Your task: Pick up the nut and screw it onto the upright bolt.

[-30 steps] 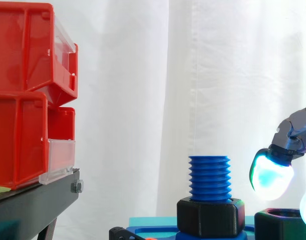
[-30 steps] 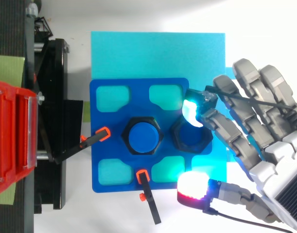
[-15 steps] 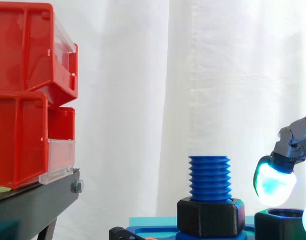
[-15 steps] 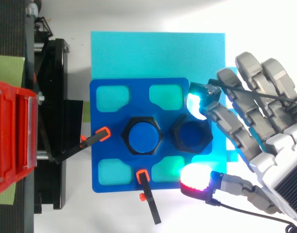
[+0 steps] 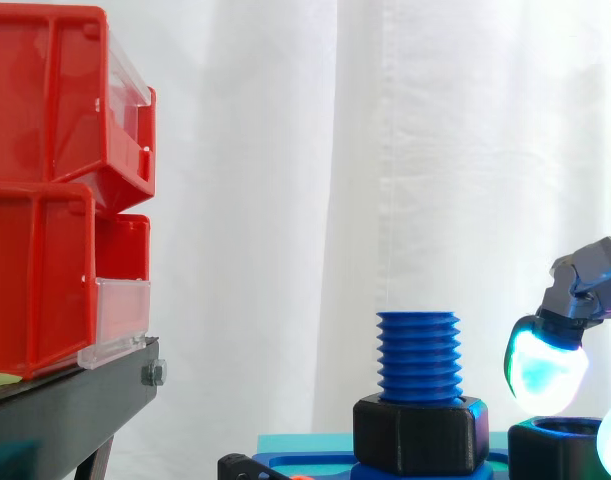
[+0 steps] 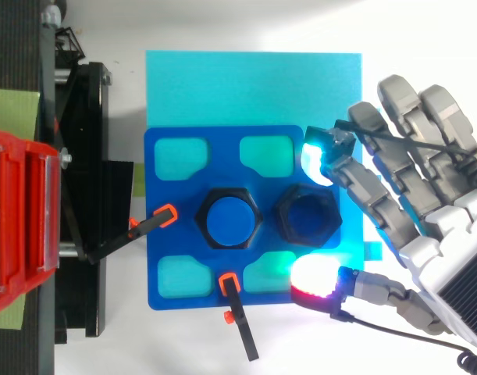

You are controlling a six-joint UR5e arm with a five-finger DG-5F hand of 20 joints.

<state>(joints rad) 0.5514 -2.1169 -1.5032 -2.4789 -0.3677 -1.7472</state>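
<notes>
I see the nut (image 6: pixel 308 218) at 3 o'clock of the bolt (image 6: pixel 229 218), cut off by the side view's bottom edge, hand (image 6: pixel 445 234) running off-frame, fingers (image 6: pixel 355 176) apart, pads at the nut's 1 and 6 o'clock, open room above it.

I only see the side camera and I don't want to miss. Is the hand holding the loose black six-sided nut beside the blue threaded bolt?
Observer: No. From above, the black six-sided plastic nut lies free between a cyan-glowing fingertip and a red-glowing fingertip.
Operator: Are the fingers curled?
Observer: No, the robot hand is spread open.
Operator: What's under the nut?
Observer: A blue plate with rounded cut-outs.
</notes>
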